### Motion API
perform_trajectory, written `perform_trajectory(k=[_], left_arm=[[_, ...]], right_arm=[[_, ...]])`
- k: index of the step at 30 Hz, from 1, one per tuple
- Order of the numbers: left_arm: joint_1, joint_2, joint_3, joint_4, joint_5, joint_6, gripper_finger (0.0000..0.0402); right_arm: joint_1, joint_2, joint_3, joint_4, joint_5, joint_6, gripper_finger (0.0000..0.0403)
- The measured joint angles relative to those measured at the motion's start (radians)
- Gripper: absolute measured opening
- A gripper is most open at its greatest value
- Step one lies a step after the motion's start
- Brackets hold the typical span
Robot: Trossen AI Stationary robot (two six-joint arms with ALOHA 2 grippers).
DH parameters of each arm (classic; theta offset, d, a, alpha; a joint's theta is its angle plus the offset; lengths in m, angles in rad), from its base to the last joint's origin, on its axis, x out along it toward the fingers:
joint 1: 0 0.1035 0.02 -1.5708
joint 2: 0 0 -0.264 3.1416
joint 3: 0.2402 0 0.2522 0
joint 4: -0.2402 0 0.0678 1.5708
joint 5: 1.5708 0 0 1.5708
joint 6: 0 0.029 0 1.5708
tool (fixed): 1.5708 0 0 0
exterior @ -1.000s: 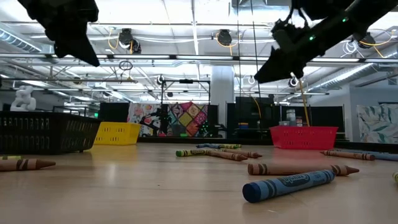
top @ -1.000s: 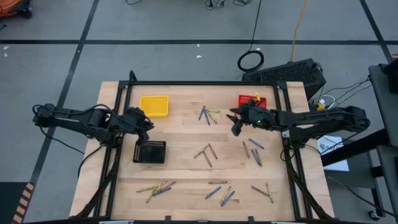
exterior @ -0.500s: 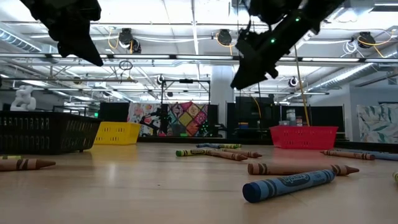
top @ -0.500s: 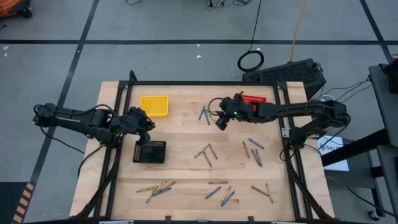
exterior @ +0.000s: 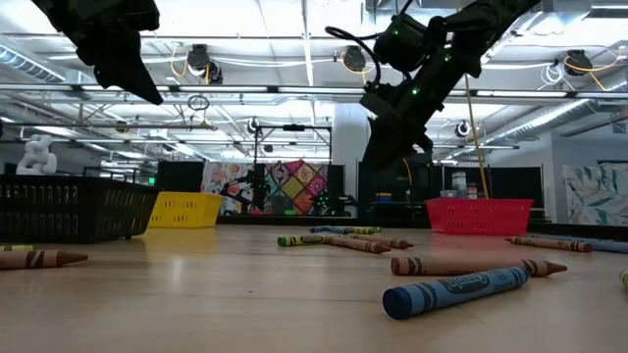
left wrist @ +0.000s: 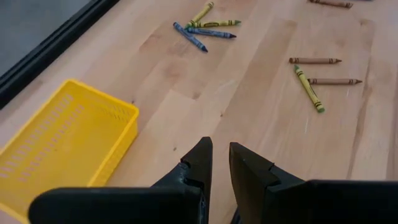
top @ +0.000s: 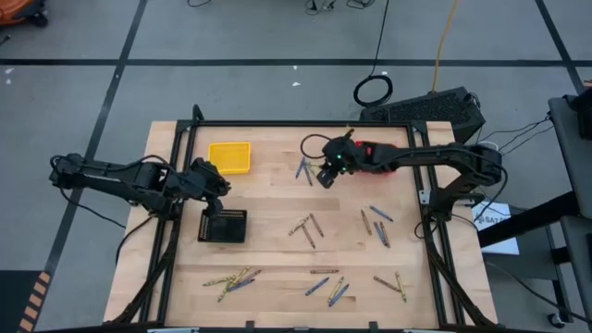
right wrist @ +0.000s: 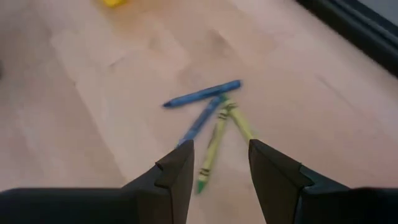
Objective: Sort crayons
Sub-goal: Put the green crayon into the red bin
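The right gripper (right wrist: 217, 163) hangs released, empty, above a small cluster of crayons (top: 310, 169) near the worktop's far edge, beside the red basket (top: 377, 148). Two blue ones and two yellow-green ones fan out from a shared end. The left gripper (left wrist: 215, 160) waits narrowly parted, empty, above the black basket (top: 223, 225).

The name Crayola can be read on a blue crayon here.
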Motion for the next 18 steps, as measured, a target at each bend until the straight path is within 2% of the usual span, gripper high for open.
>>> perform_trajectory(k=[4, 9, 18], left_arm=[[0.0, 0.0, 0.0, 0.001, -0.001, 0.001, 0.0059], [0.0, 0.0, 0.0, 0.026, -0.013, 0.001, 0.0059], [0.0, 0.0, -0.001, 0.044, -0.016, 0.001, 0.0059]], right_arm=[[-0.015, 0.015, 0.0, 0.008, 0.006, 0.027, 0.0141], [-0.017, 0.077, 0.0, 0.054, 0.11, 0.095, 0.0141], [0.008, 0.133, 0.0, 0.088, 0.106, 0.102, 0.0141]])
